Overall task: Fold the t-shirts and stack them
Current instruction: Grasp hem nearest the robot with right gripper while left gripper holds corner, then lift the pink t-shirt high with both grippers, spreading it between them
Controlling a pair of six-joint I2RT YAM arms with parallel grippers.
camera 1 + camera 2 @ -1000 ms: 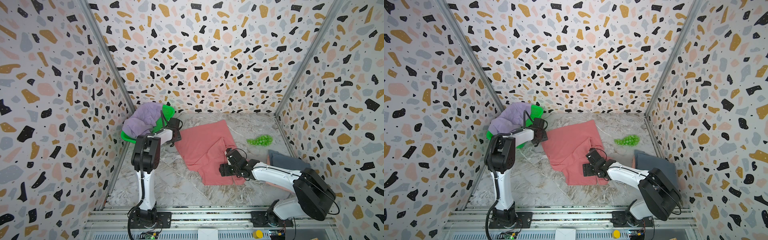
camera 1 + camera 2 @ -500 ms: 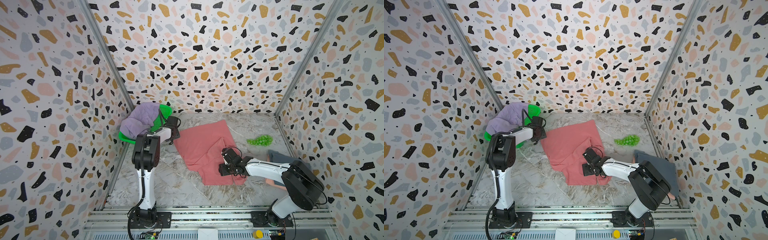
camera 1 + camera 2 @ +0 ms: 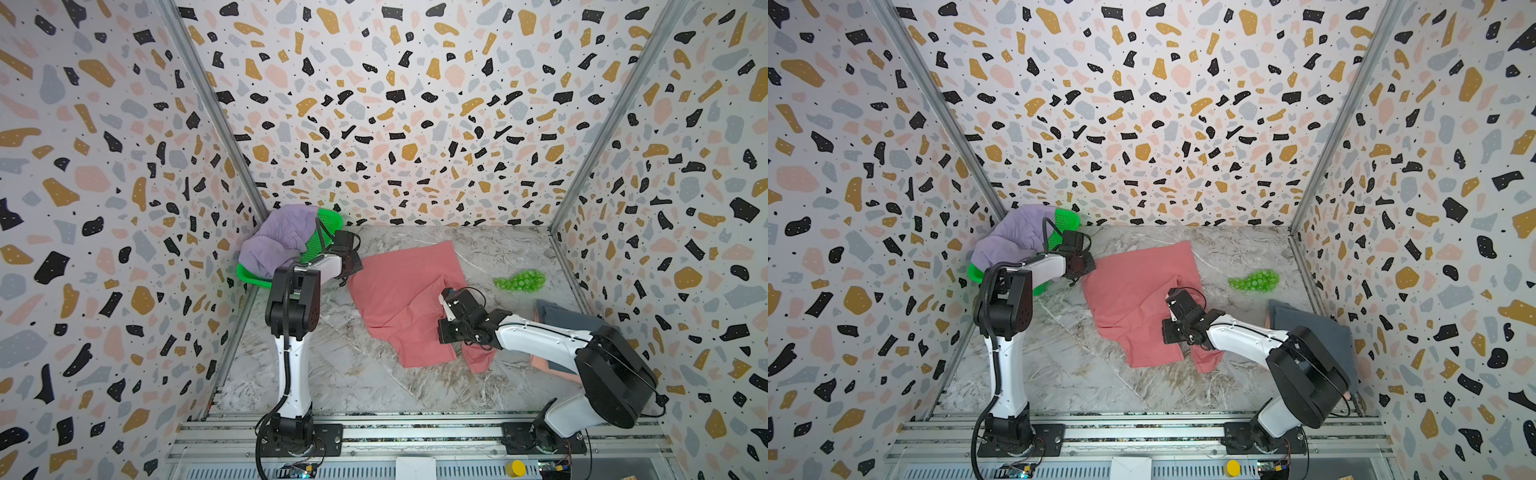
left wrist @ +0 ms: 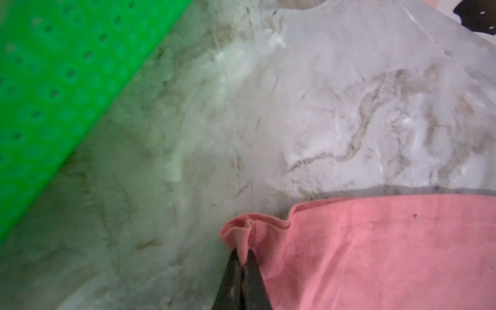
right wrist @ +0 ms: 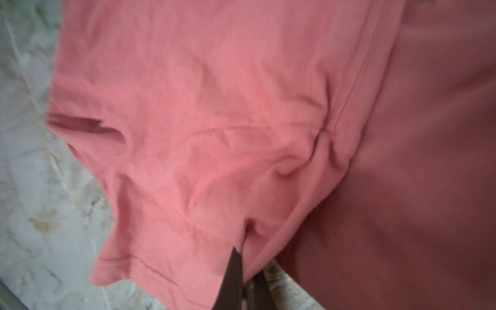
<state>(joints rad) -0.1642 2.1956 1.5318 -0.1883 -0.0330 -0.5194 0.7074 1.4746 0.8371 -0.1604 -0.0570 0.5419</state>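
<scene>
Coral-red t-shirt [image 3: 399,291] gripped at two points on the marble table [image 3: 353,374]

The shirt is spread, partly folded and creased, mid-table. Its left hem corner is pinched between the closed jaws of the left gripper [image 4: 243,255], and a double line of stitching can be made out beside the pinch. A fold near its right sleeve is clamped by the right gripper [image 5: 244,268], whose jaws are likewise closed on the cloth. At the far left a lilac t-shirt [image 3: 278,241] is heaped in a green mesh basket [image 3: 328,218]. To the right, a cluster of green balls [image 3: 519,280] is seen on the table, and nearer, by the right wall, a slate-grey t-shirt [image 3: 569,320] is laid upon a pale peach one [image 3: 552,368].
</scene>
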